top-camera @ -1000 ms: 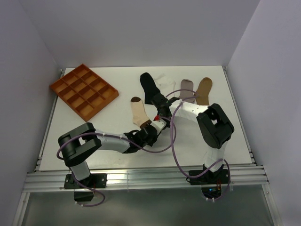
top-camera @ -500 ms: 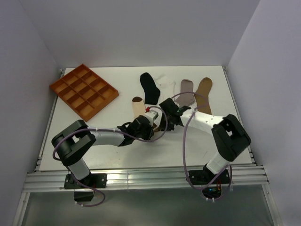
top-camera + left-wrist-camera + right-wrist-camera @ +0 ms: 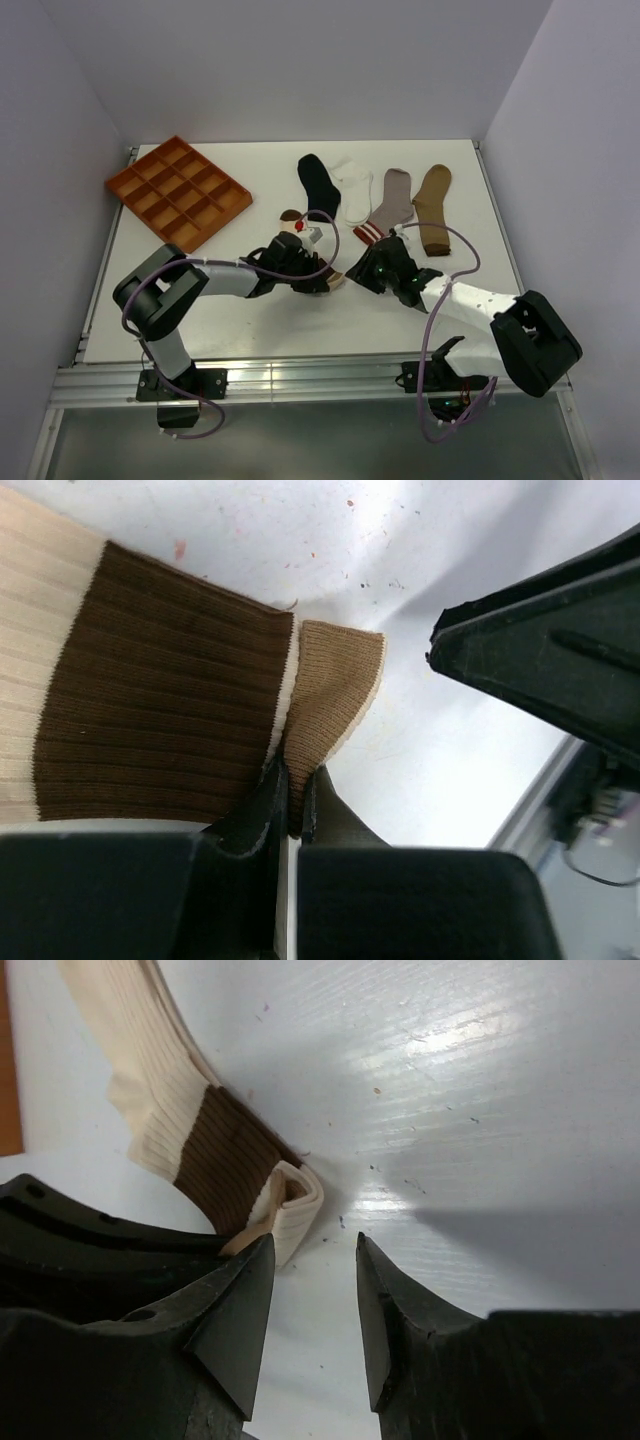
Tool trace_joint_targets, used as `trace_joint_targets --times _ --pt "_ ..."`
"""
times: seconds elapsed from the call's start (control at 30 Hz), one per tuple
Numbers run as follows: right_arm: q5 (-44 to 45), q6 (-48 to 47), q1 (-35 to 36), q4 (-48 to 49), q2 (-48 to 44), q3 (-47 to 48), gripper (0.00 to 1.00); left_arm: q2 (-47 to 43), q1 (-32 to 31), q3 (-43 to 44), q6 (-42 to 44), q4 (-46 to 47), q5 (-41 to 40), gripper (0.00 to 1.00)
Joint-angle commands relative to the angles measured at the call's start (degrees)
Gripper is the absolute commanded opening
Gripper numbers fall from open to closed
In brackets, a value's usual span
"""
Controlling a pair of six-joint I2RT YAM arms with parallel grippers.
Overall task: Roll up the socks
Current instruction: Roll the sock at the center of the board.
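The cream sock with brown bands (image 3: 290, 216) lies at mid table, mostly under my left arm. My left gripper (image 3: 325, 278) is shut on its turned-back cuff (image 3: 335, 680), pinched at the jaws (image 3: 295, 802) beside the brown band (image 3: 160, 730). My right gripper (image 3: 361, 271) is open and empty just right of that cuff; in the right wrist view the folded cuff (image 3: 295, 1205) lies by the left finger, the gripper (image 3: 315, 1260) over bare table. The black (image 3: 318, 185), white (image 3: 355, 192), grey red-cuffed (image 3: 392, 202) and tan (image 3: 433, 205) socks lie flat in a row behind.
An orange compartment tray (image 3: 178, 192) sits at the far left. The two grippers are close together at mid table. Purple cables loop over both arms. White walls close the table on three sides.
My right arm has swung back toward the near right, its gripper off the sock and now beside the cuff. My left gripper has turned in place over the cream sock, now pinching the cuff.
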Motion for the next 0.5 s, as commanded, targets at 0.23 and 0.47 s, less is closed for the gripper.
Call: trace_joint_targets --times 0.23,0.47 --pt "-0.36 6.39 0.41 11.25 0.84 -3.23 0.51 1.53 3.48 -2.68 -5.39 1.28 6.58 0.0" --pt "5.25 4.55 3.22 -7.43 2.96 7.48 0.52 1.26 3.48 -2.86 -5.39 1.28 6.41 0.0"
